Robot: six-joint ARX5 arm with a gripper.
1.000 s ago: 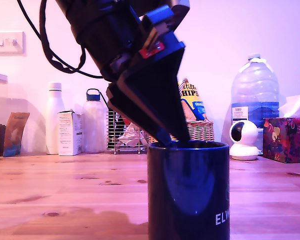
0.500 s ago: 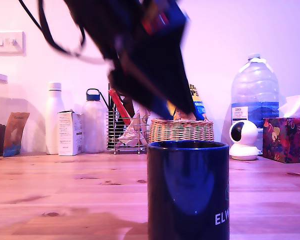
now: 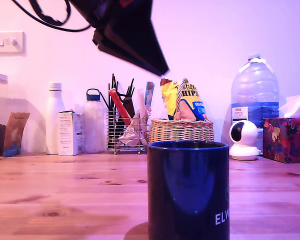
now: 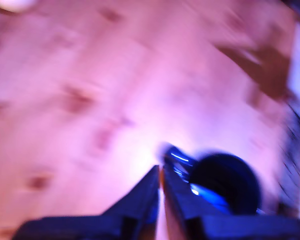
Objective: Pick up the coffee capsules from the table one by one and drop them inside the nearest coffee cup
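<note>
Upright coffee cup point(image 3: 188, 190), mouth upward

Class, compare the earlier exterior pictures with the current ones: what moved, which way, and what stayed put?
The claw rose from the rim of the coffee cup to well above it, shifting toward the exterior view's left. Its jaws look nearly together in the blurred wrist view, with no capsule seen between them. Whether a capsule was dropped into the cup cannot be seen. The cup, the table and the wicker basket behind stayed as they were.
</note>
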